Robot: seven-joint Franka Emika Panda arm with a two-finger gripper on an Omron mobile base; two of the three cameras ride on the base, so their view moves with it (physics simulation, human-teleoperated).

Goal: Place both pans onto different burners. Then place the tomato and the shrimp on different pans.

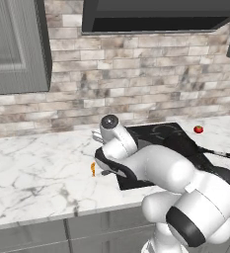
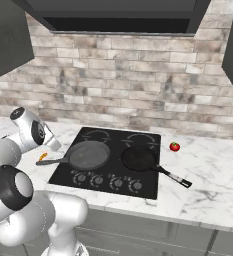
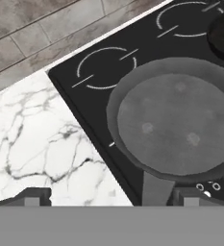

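**Both pans on the cooktop, tomato and shrimp on the worktop**

In the right base view the grey skillet (image 2: 89,154) sits on the front-left burner of the black cooktop (image 2: 108,185), its handle reaching left past the cooktop's edge over the marble worktop (image 2: 213,175). The blacker pan (image 2: 138,159) sits on the front-right burner, its long thin handle running toward the lower right onto the worktop. The two rear burners (image 2: 97,134) show as bare grey rings behind the pans.

The tomato (image 2: 174,146) lies on the worktop right of the cooktop, near the brick wall — well apart from both pans. The shrimp (image 2: 42,156) lies on the worktop at the left, just beside the skillet's handle; in the left base view it is a small orange piece (image 1: 93,169) left of the arm's wrist.

The hand (image 3: 108,196) hangs at the bottom of the hand view, its two dark fingertips (image 3: 34,197) set wide apart with the skillet's handle rising between them — whether they touch it I cannot tell. The skillet (image 3: 176,122) lies centre right of that view.
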